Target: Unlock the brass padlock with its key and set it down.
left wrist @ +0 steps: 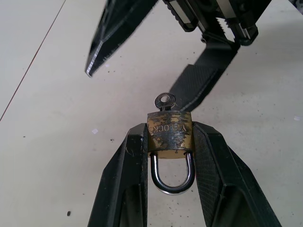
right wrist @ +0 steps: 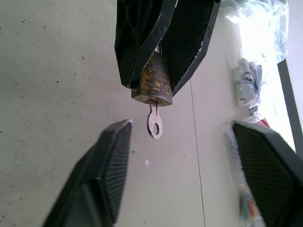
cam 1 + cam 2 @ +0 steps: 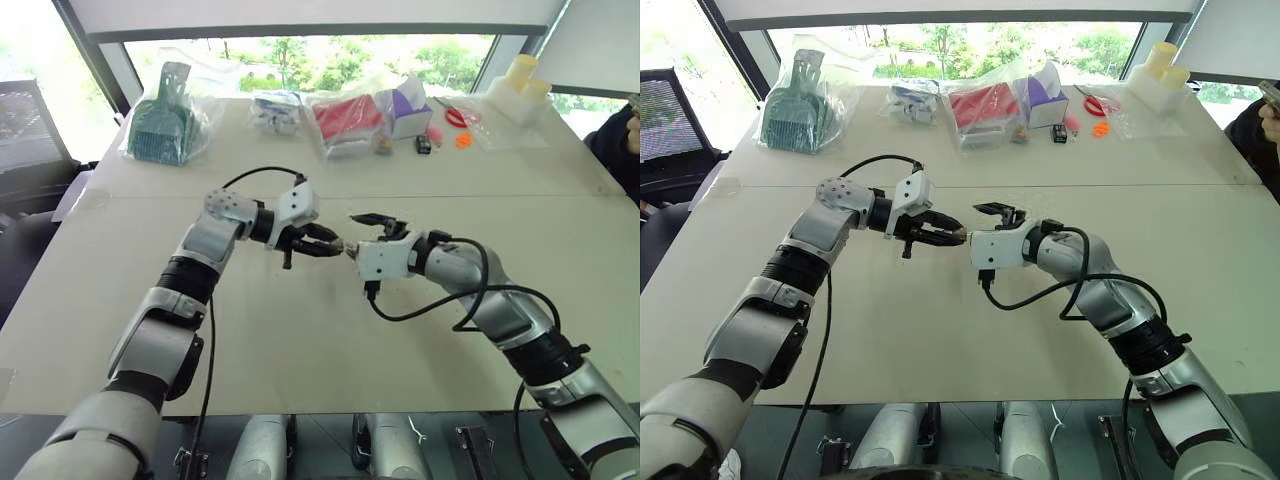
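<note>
The left gripper (image 1: 170,142) is clamped on the brass padlock (image 1: 170,136), held in the air above the table (image 3: 300,340) (between the two arms). The padlock's long axis lies along the fingers: its silvery shackle (image 1: 172,174) points back toward the left wrist, its key (image 2: 154,123) sticks out of the other end toward the right gripper (image 2: 182,151). That gripper's fingers stand apart either side of the key, holding nothing.
</note>
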Robot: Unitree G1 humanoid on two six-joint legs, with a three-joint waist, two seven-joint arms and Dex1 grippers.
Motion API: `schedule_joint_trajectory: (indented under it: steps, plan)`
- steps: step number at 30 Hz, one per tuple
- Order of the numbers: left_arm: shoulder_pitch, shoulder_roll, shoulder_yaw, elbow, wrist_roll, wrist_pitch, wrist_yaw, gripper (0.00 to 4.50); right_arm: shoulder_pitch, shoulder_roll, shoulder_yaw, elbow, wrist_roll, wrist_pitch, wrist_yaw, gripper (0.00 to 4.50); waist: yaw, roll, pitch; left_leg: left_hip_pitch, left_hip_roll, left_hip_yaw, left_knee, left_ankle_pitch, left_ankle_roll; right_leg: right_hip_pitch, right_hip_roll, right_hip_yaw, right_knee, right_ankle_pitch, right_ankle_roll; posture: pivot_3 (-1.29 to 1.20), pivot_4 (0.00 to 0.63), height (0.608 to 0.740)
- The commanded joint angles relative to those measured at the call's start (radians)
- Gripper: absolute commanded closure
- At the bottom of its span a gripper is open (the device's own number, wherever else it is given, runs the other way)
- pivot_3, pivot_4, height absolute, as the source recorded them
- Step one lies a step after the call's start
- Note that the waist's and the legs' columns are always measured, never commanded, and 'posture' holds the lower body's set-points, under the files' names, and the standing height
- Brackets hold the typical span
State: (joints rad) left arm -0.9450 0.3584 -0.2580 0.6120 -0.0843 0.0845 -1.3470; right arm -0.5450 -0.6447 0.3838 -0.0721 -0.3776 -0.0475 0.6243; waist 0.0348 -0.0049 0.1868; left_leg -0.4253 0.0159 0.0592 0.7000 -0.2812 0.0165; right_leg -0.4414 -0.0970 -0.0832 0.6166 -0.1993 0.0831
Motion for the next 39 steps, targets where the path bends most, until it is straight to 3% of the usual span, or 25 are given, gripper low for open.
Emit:
schedule_joint_trajectory:
  steps: [1, 4, 5, 11, 20, 24, 28, 31, 37, 38, 39]
  plan:
    - [-0.015, 0.009, 0.019, -0.044, -0.012, 0.0, 0.003, 3.76, -0.022, 0.014, -0.027, -0.012, -0.003, -0.02, 0.004, 2.83, 0.0, 0.0, 0.0, 0.0, 0.0, 0.0, 0.0, 0.0, 0.0, 0.0, 0.0, 0.0, 0.0, 0.0, 0.0, 0.0, 0.15, 0.74]
    - [-0.01, 0.012, 0.011, -0.044, 0.004, -0.025, 0.016, 3.76, -0.02, 0.021, -0.03, -0.026, 0.0, -0.012, 0.02, 4.35, -0.001, 0.0, 0.0, 0.0, 0.0, 0.0, 0.0, 0.0, 0.0, 0.0, 0.0, 0.0, 0.0, 0.0, 0.0, 0.0, 0.15, 0.74]
    - [-0.008, 0.012, 0.01, -0.045, 0.007, -0.03, 0.02, 3.76, -0.019, 0.024, -0.03, -0.032, 0.001, -0.007, 0.026, 4.43, -0.001, 0.0, 0.0, 0.0, 0.0, 0.0, 0.0, 0.0, 0.0, 0.0, 0.0, 0.0, 0.0, 0.0, 0.0, 0.0, 0.15, 0.74]
    - [-0.014, 0.002, 0.0, -0.043, 0.037, -0.11, 0.064, 3.76, -0.013, 0.049, -0.025, -0.057, 0.02, 0.041, 0.083, 4.43, 0.0, 0.0, 0.0, 0.0, 0.0, 0.0, 0.0, 0.0, 0.0, 0.0, 0.0, 0.0, 0.0, 0.0, 0.0, 0.0, 0.15, 0.74]
    - [-0.031, 0.026, -0.022, 0.016, 0.129, -0.467, 0.128, 3.76, -0.044, 0.113, -0.062, -0.086, 0.184, 0.293, 0.265, 4.43, 0.001, 0.0, 0.0, 0.0, 0.0, 0.0, 0.0, 0.0, 0.0, 0.0, 0.0, 0.0, 0.0, 0.0, 0.0, 0.0, 0.15, 0.74]
    - [-0.052, 0.018, 0.023, 0.041, 0.041, -0.334, 0.065, 3.76, -0.069, 0.037, -0.039, 0.004, -0.003, -0.045, 0.07, 4.43, 0.002, 0.0, 0.0, 0.0, 0.0, 0.0, 0.0, 0.0, 0.0, 0.0, 0.0, 0.0, 0.0, 0.0, 0.0, 0.0, 0.15, 0.74]
    - [-0.065, 0.026, 0.045, 0.046, -0.013, -0.239, -0.004, 3.76, -0.048, -0.013, -0.051, 0.067, -0.069, -0.319, -0.072, 4.43, 0.0, 0.0, 0.0, 0.0, 0.0, 0.001, 0.0, 0.0, 0.0, 0.0, 0.0, 0.0, 0.0, 0.0, 0.0, 0.0, 0.15, 0.74]
    - [-0.081, 0.028, 0.058, 0.055, -0.035, -0.196, -0.036, 3.76, -0.04, -0.031, -0.066, 0.11, -0.084, -0.438, -0.134, 3.59, -0.008, 0.0, 0.0, 0.0, 0.0, 0.001, 0.0, 0.0, 0.0, 0.0, 0.0, 0.0, 0.0, 0.0, 0.001, 0.0, 0.15, 0.74]
    - [-0.097, 0.038, 0.075, 0.027, -0.089, -0.067, -0.124, 3.76, -0.071, -0.039, -0.072, 0.163, -0.122, -0.549, -0.195, 0.43, -0.025, 0.0, 0.0, 0.0, 0.0, 0.001, 0.0, 0.0, -0.001, 0.0, 0.0, 0.0, 0.0, 0.0, 0.001, 0.0, 0.15, 0.74]
    - [-0.1, 0.039, 0.077, 0.028, -0.096, -0.052, -0.132, 3.76, -0.077, -0.038, -0.069, 0.172, -0.125, -0.562, -0.197, 0.04, -0.026, 0.0, 0.0, 0.0, 0.0, 0.001, 0.0, 0.0, -0.001, 0.0, 0.0, 0.0, 0.0, 0.0, 0.001, 0.0, 0.15, 0.74]
    - [-0.103, 0.039, 0.079, 0.031, -0.099, -0.043, -0.137, 3.76, -0.083, -0.037, -0.067, 0.182, -0.126, -0.573, -0.197, 0.04, -0.026, 0.0, 0.0, 0.0, 0.0, 0.001, 0.0, 0.0, -0.001, 0.0, 0.0, 0.0, 0.0, 0.0, 0.001, 0.0, 0.15, 0.74]
